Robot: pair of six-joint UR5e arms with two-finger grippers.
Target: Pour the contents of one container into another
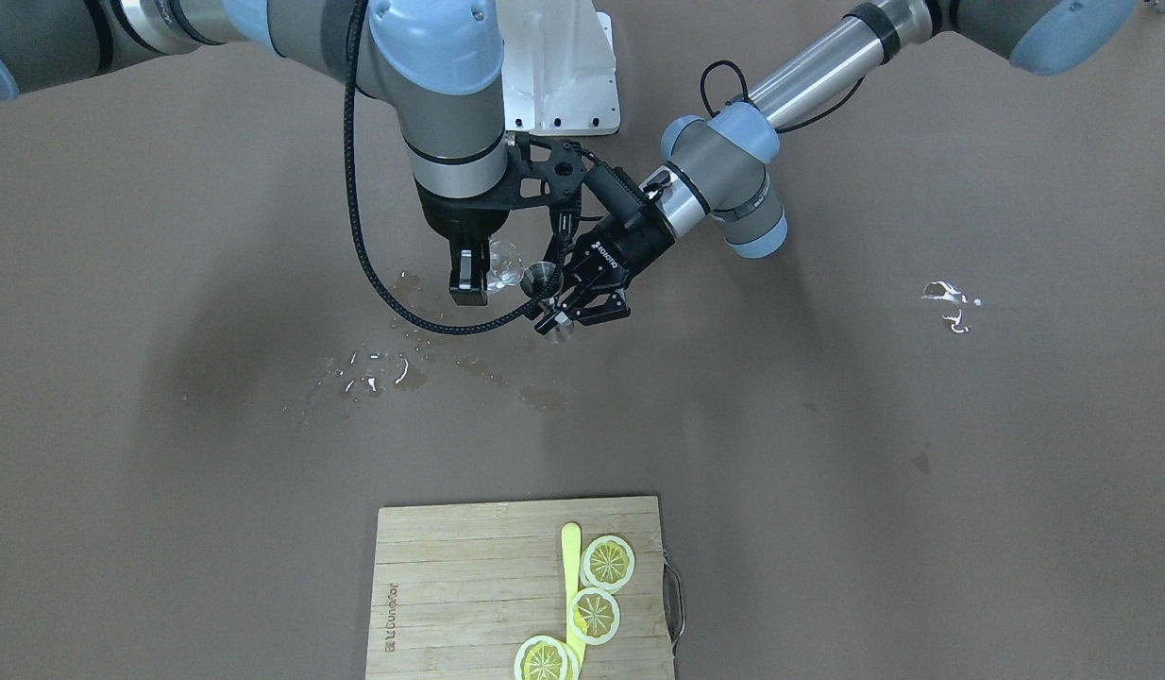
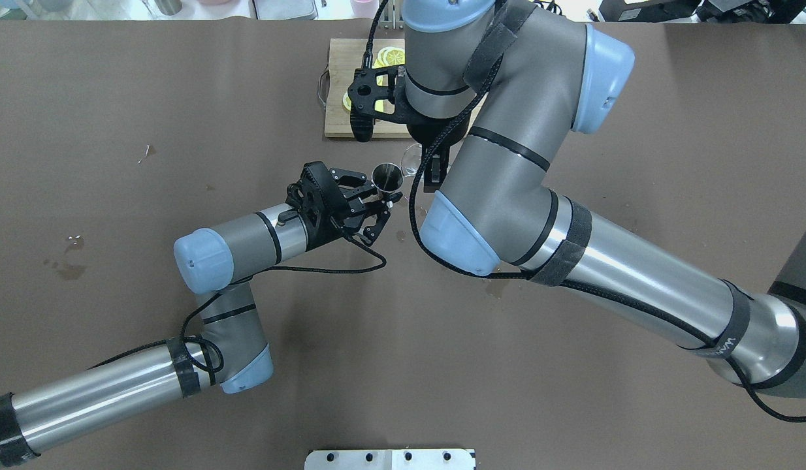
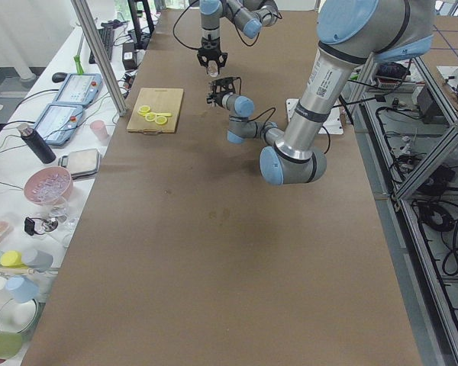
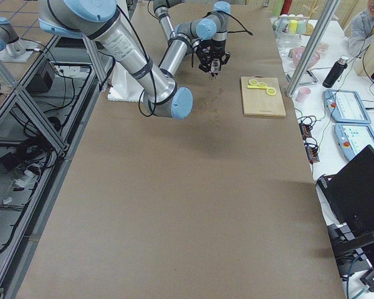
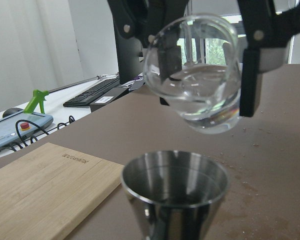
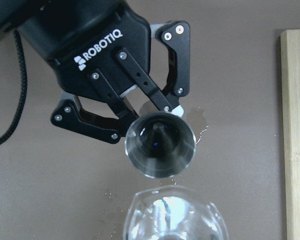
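Left wrist-mounted view: the short clear drinking glass (image 5: 190,85), clamped in the right gripper (image 5: 207,70), hangs tilted just above the dull steel hourglass jigger (image 5: 175,187) pinched by the left gripper (image 6: 155,102) — the pour seems barely begun, so next needs more tilt, lip over the mouth.

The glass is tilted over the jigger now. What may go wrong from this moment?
1. The glass in the right gripper looks wider than the mouth of the jigger, so liquid may run past it onto the table, where wet spots show.
2. The left gripper holds the jigger below its upper cone, so a bump from the glass may tip it.
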